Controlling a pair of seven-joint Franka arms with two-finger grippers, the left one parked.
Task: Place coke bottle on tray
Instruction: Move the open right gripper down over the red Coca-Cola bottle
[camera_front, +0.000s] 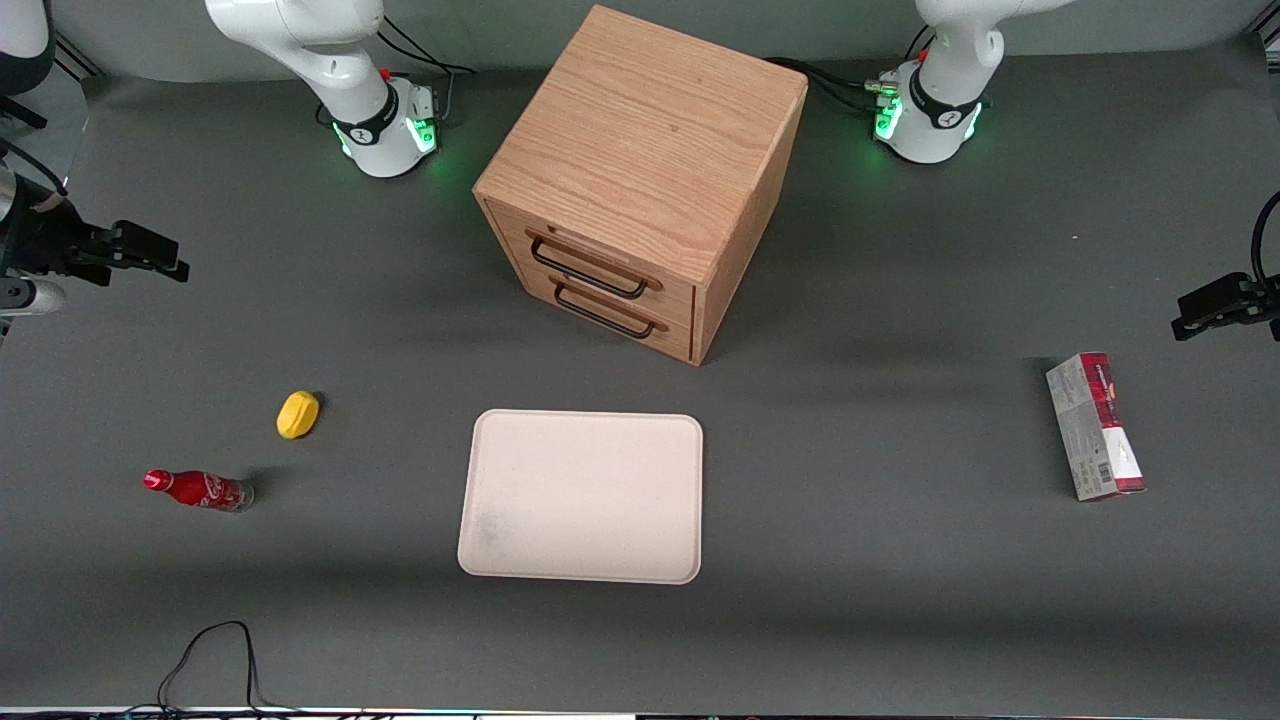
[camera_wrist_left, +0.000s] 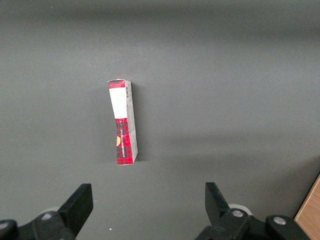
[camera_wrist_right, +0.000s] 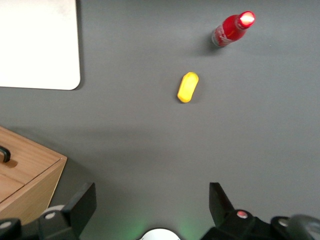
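While the wooden drawer cabinet stands farthest from the front camera, the cream tray lies flat in front of it, nothing on it. Raised above the table toward the working arm's end, the gripper hangs with fingers spread wide, holding nothing. A red-and-white carton lies toward the parked arm's end, its print unreadable. Near a yellow lump, the coke bottle lies well apart from the tray, white script on its side.
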